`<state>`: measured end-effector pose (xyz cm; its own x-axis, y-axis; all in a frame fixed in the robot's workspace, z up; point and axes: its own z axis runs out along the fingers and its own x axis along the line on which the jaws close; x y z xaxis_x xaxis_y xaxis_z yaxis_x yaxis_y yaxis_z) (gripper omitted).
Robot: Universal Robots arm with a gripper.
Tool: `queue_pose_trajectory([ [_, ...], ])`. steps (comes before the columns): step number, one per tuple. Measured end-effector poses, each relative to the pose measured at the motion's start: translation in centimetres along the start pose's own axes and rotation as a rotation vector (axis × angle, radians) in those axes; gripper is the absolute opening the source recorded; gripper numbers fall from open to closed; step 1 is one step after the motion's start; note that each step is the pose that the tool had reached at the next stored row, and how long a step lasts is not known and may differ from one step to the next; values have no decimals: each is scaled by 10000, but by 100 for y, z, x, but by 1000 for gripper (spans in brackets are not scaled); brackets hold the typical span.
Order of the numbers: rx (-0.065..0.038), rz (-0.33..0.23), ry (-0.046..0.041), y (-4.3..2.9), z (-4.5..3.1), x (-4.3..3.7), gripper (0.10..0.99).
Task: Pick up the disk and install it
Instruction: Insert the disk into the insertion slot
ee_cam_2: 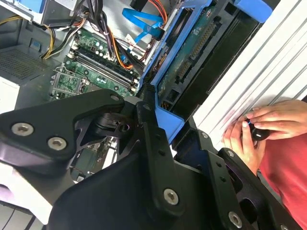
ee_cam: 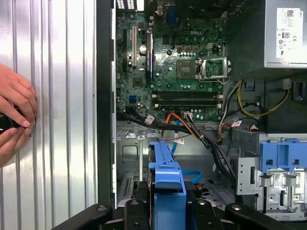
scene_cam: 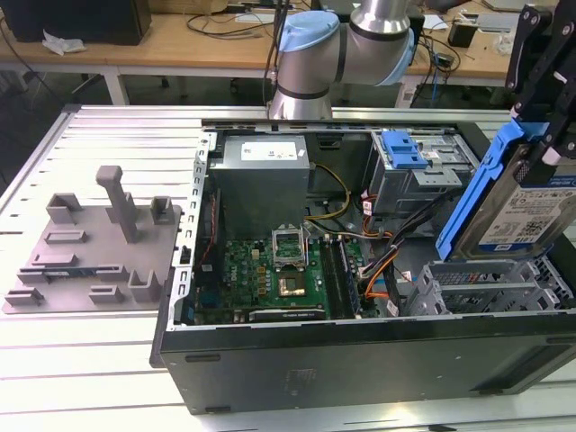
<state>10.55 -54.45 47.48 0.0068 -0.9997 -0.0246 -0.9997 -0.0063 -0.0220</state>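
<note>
The disk (scene_cam: pixel 525 214), a silver drive with a blue-and-white label in a blue plastic frame, hangs tilted on edge at the exterior view's right. My gripper (scene_cam: pixel 545 135) is shut on its upper part. The disk hovers just above the metal drive cage (scene_cam: pixel 486 288) in the open computer case (scene_cam: pixel 360 364). In the first wrist view the disk (ee_cam: pixel 168 179) appears edge-on between my fingers (ee_cam: pixel 139 211), over the cage floor. The second wrist view has the disk's (ee_cam_2: pixel 189 50) circuit side and blue frame reaching out from my gripper (ee_cam_2: pixel 165 122).
A grey plastic tray (scene_cam: pixel 90 243) with upright posts lies on the slatted table at the exterior view's left. Inside the case are the motherboard (scene_cam: pixel 270 270), power supply (scene_cam: pixel 261 175), cables and a blue latch piece (scene_cam: pixel 402 148). A person's hands (ee_cam: pixel 14 115) rest on the table beside the case.
</note>
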Motion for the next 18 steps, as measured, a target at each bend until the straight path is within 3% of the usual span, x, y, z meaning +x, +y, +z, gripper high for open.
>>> queue_pose_trajectory([
  [18,0,-1,-1,2,77,8,369],
])
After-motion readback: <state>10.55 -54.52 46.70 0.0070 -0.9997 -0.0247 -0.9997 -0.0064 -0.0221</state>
